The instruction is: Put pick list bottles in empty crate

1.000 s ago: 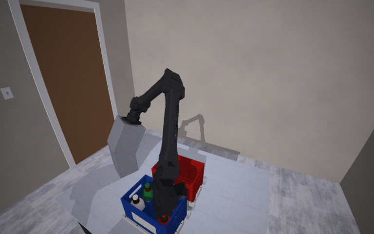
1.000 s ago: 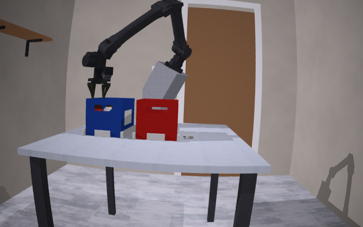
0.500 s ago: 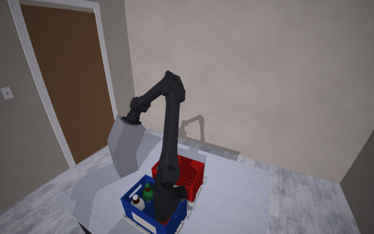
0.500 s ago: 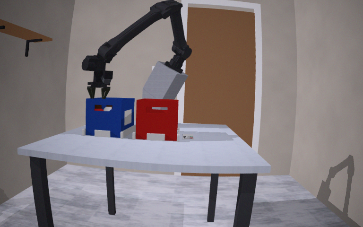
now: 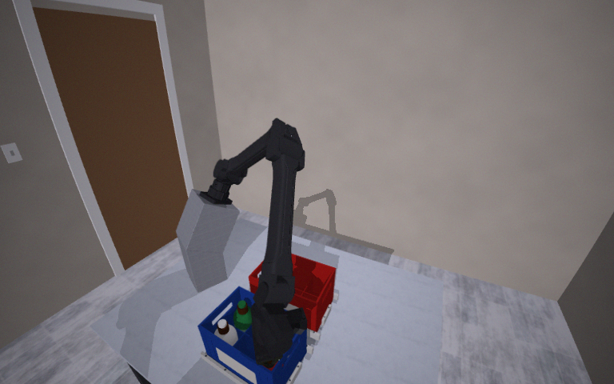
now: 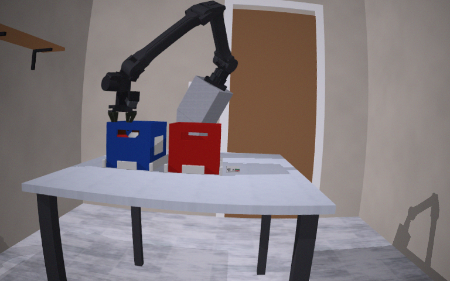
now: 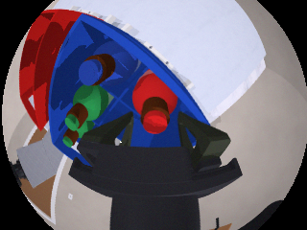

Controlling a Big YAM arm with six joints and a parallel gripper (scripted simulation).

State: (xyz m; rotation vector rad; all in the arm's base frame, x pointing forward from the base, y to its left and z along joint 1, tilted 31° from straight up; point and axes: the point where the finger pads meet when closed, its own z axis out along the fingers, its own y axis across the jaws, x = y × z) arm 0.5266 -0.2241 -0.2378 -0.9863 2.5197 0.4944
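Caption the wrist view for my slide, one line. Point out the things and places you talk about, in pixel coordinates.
Open tool (image 6: 122,119) (image 7: 155,115) straddling the red bottle (image 7: 154,98) in the blue crate (image 6: 128,148) (image 7: 61,91).
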